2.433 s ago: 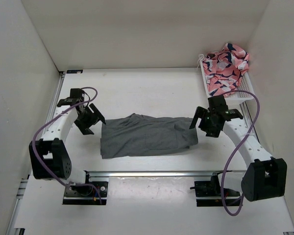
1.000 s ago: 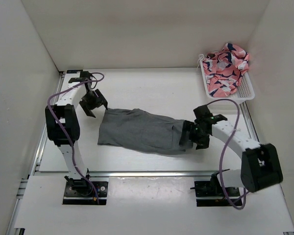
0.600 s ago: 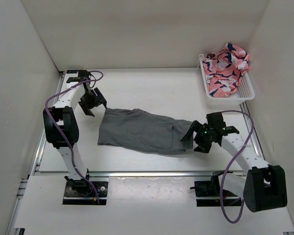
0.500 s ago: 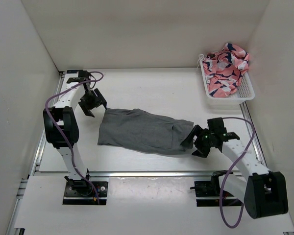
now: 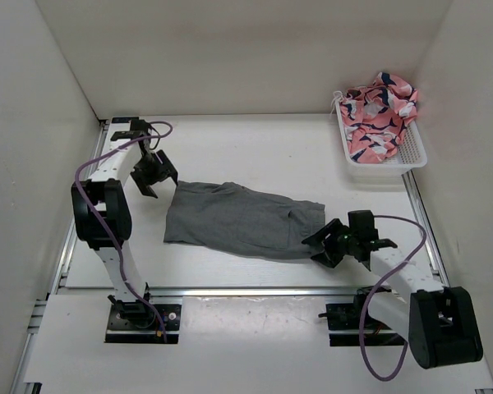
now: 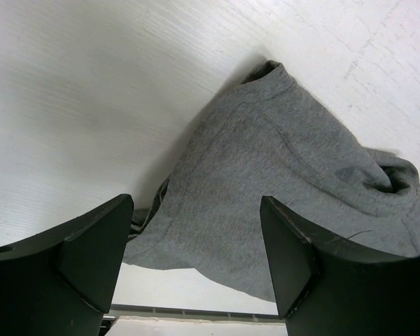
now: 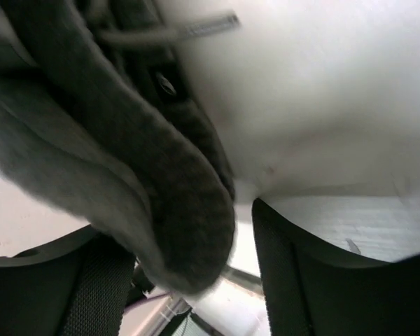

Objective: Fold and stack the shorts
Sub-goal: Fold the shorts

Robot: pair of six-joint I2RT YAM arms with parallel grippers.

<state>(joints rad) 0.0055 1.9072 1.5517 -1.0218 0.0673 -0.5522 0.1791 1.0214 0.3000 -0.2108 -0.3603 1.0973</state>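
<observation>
The dark grey shorts [image 5: 238,217] lie spread across the middle of the table, slanting from far left to near right. My left gripper [image 5: 150,182] is open and empty, just off their far left corner; the left wrist view shows the shorts [image 6: 266,161] beyond its spread fingers [image 6: 196,206]. My right gripper [image 5: 319,245] is at the shorts' near right corner. Its fingers stand apart with a thick fold of the grey cloth [image 7: 126,140] bulging between them [image 7: 189,234]. A pink, navy and white patterned pair [image 5: 380,115] lies heaped in the basket.
A white basket [image 5: 415,153] stands at the back right against the right wall. White walls close in the table on the left, back and right. A metal rail [image 5: 255,290] runs along the near edge.
My right gripper has swung nearer and lower, to the shorts' near right corner, with cloth now between its fingers. The left gripper has moved farther back. The shorts were straighter earlier on.
</observation>
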